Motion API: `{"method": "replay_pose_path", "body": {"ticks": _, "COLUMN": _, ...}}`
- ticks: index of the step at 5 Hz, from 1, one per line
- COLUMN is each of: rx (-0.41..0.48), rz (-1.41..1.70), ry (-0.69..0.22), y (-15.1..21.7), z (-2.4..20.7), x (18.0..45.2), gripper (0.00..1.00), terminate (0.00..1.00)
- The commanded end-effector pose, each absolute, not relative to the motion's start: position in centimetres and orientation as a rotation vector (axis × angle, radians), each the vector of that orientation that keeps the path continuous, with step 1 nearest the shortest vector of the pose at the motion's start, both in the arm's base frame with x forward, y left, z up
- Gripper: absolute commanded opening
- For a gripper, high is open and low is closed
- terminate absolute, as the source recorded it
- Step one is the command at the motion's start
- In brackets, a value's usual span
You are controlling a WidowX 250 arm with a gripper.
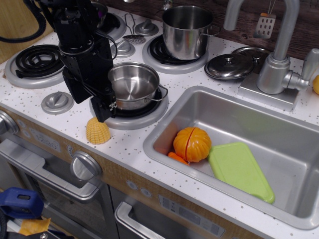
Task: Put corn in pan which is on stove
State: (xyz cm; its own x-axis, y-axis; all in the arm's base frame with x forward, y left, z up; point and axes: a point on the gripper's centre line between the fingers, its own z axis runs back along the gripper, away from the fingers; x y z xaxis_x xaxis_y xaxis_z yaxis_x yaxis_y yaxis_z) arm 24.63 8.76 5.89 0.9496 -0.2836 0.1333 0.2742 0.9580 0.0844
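The yellow corn stands on the white speckled stove near its front edge, just left of the front burner. The shiny steel pan sits on that front burner, empty. My black gripper hangs right above and behind the corn, its tips at the pan's left rim. The fingers are dark and open. The corn is not held.
A tall steel stockpot stands on the back burner. A steel lid lies by the grey faucet. The sink holds an orange pumpkin toy and a green cutting board. Grey knobs dot the stove.
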Motion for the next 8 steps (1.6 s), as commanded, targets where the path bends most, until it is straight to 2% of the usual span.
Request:
{"method": "replay_pose_path", "body": {"ticks": 1, "rx": 0.065, "rz": -0.284, "ry": -0.145, "y": 8.8, "z": 5.9, "x": 24.6, "gripper": 1.0, "terminate": 0.0}}
{"method": "replay_pose_path", "body": {"ticks": 3, "rx": 0.021, "rz": -0.291, "ry": -0.175, "y": 9.8, "z": 3.9, "x": 24.9, "gripper": 1.0, "terminate": 0.0}}
{"method": "replay_pose_path", "body": {"ticks": 6, "rx": 0.006, "rz": -0.256, "ry": -0.241, "y": 9.3, "z": 1.4, "x": 24.8, "gripper": 1.0, "terminate": 0.0}}
{"method": "replay_pose_path", "body": {"ticks": 7, "rx": 0.007, "rz": -0.261, "ry": -0.254, "y": 9.2, "z": 1.5, "x": 24.9, "gripper": 0.0, "terminate": 0.0}}
{"method": "replay_pose_path", "body": {"ticks": 8, "rx": 0.033, "rz": -0.277, "ry": -0.239, "y": 9.1, "z": 2.9, "x": 25.1, "gripper": 0.0, "terminate": 0.0}}
